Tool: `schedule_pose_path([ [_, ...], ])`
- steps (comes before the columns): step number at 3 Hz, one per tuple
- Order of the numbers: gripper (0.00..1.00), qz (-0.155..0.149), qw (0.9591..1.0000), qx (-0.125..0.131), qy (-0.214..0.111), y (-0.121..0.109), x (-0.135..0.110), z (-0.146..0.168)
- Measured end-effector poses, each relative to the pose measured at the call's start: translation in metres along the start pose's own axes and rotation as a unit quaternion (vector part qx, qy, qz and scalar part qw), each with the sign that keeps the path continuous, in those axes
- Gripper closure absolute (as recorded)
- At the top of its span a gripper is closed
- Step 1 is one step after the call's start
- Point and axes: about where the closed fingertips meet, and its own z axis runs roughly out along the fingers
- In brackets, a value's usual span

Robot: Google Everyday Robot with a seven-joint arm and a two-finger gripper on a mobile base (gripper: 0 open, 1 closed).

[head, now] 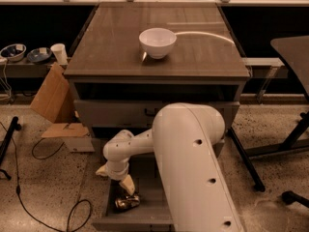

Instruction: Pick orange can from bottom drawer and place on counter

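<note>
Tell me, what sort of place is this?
Likely a robot test lab, not a home: a lone cabinet, loose floor cables and cardboard scraps. The claw hangs over the open bottom drawer.

A bowl (157, 42) sits near-centre on the table (106, 57). Below its near edge, the pulled-out bottom drawer (130, 224) holds a can (126, 202) at its left. The gripper (116, 179) hangs just behind the can.

The arm (193, 168) hid the drawer's (145, 197) right side; the gripper (116, 178) hung over its left, above a dim, unreadable can (126, 202).
</note>
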Motion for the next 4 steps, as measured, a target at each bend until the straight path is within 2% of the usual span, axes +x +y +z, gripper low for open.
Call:
schedule_pose_path([
  [1, 0.0, 0.012, 0.9998, 0.006, -0.014, 0.021, -0.005, 0.036],
  [2, 0.0, 0.028, 0.9993, 0.014, -0.02, 0.052, -0.006, 0.072],
  [3, 0.0, 0.046, 0.9984, 0.026, -0.017, 0.084, 0.002, 0.108],
  [4, 0.0, 0.052, 0.9978, 0.038, -0.012, 0.098, 0.011, 0.131],
])
